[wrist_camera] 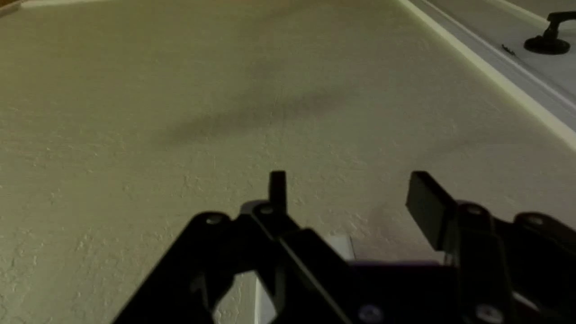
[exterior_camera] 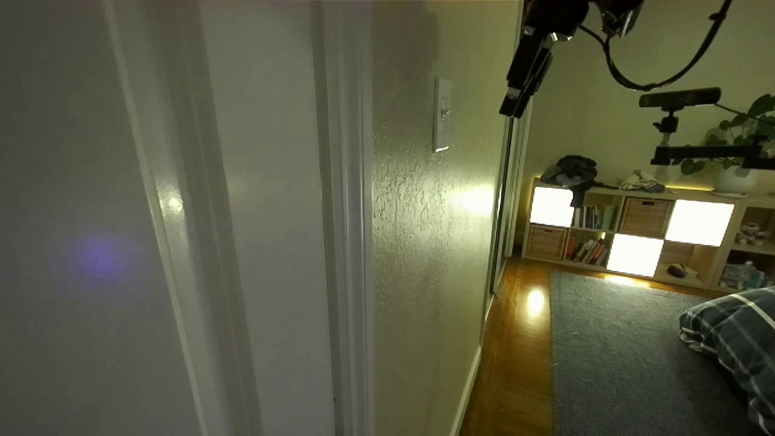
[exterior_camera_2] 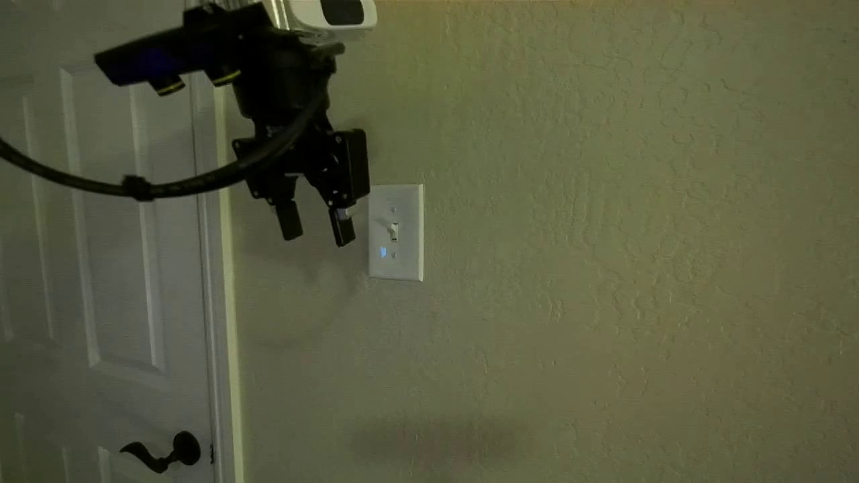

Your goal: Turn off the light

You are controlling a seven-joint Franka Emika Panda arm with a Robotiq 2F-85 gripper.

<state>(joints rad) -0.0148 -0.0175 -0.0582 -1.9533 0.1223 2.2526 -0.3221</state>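
Note:
A white rectangular switch plate [exterior_camera_2: 408, 201] with a small toggle [exterior_camera_2: 393, 231] is on the textured wall. It also shows edge-on in an exterior view [exterior_camera: 442, 115]; in the wrist view only parts of the plate [wrist_camera: 340, 246] show behind the gripper. I cannot tell clearly whether the toggle is up or down. My gripper [exterior_camera_2: 317, 240] points down with its black fingers apart and nothing between them. It hangs out from the wall with a gap, as seen in an exterior view [exterior_camera: 513, 108]. The fingers also show apart in the wrist view [wrist_camera: 346, 180]. The lamp is out of view.
A white door with a dark handle [exterior_camera_2: 184, 448] is beside the switch wall. A camera [exterior_camera: 680, 98] on an arm, a low shelf unit [exterior_camera: 696, 192] with glowing cubbies and a bed [exterior_camera: 735, 339] are farther off. A black cable [exterior_camera_2: 181, 190] loops from the gripper.

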